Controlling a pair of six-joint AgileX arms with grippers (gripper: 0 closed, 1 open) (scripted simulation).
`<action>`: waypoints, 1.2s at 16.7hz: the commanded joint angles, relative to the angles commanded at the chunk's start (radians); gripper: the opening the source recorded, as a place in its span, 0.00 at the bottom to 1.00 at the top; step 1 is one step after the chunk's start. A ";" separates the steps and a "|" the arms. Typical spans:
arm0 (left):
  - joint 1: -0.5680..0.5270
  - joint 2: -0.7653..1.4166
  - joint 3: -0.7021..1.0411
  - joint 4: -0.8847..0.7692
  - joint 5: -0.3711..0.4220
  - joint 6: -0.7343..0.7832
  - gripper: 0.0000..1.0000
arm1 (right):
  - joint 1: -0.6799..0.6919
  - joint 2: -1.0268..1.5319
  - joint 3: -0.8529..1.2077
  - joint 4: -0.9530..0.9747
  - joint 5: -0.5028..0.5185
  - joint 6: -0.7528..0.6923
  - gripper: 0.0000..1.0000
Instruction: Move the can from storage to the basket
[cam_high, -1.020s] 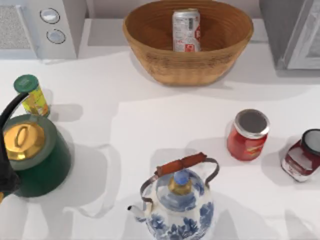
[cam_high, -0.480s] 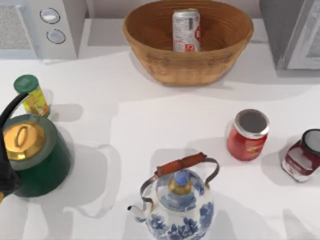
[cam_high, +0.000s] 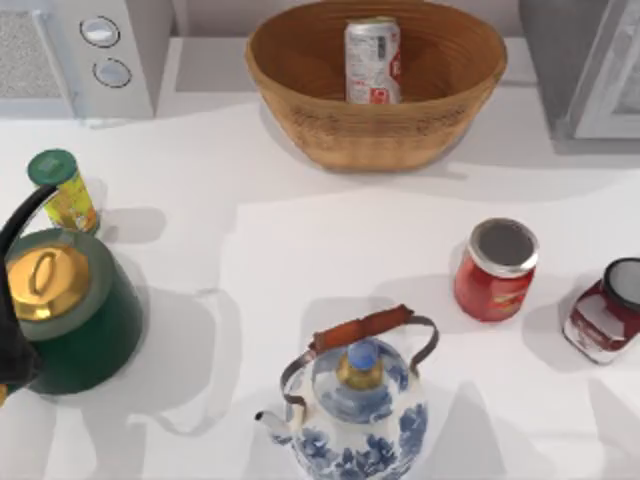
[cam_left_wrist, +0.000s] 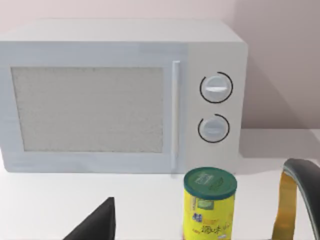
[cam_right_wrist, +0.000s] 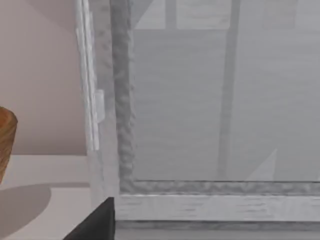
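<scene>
The silver can (cam_high: 372, 60) with red marks stands upright inside the wicker basket (cam_high: 300, 110) at the back middle of the table. The grey storage cabinet (cam_high: 590, 60) with its pale-framed door sits at the back right. In the right wrist view the cabinet door (cam_right_wrist: 210, 110) is close ahead, a sliver of the basket (cam_right_wrist: 6, 140) is beside it, and a dark edge of my right gripper (cam_right_wrist: 97, 222) shows low down. A dark edge of my left gripper (cam_left_wrist: 97, 225) faces the back left corner.
A white microwave (cam_high: 80, 50) with two knobs stands at the back left. In front of it are a yellow tin (cam_high: 62, 190) and a green kettle (cam_high: 70, 310). A blue-and-white teapot (cam_high: 355, 400) sits front centre. A red jar (cam_high: 497, 268) and a dark jar (cam_high: 608, 310) stand at the right.
Only the faint shadows on the table's front right have shifted a little. The can, the basket and the other objects stay where they were.
</scene>
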 joint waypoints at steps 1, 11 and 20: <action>0.000 0.000 0.000 0.000 0.000 0.000 1.00 | -0.036 0.068 0.013 0.047 -0.037 0.000 1.00; 0.000 0.000 0.000 0.000 0.000 0.000 1.00 | -0.446 0.689 0.161 0.523 -0.428 0.010 1.00; 0.000 0.000 0.000 0.000 0.000 0.000 1.00 | -0.639 0.960 0.227 0.745 -0.625 0.017 1.00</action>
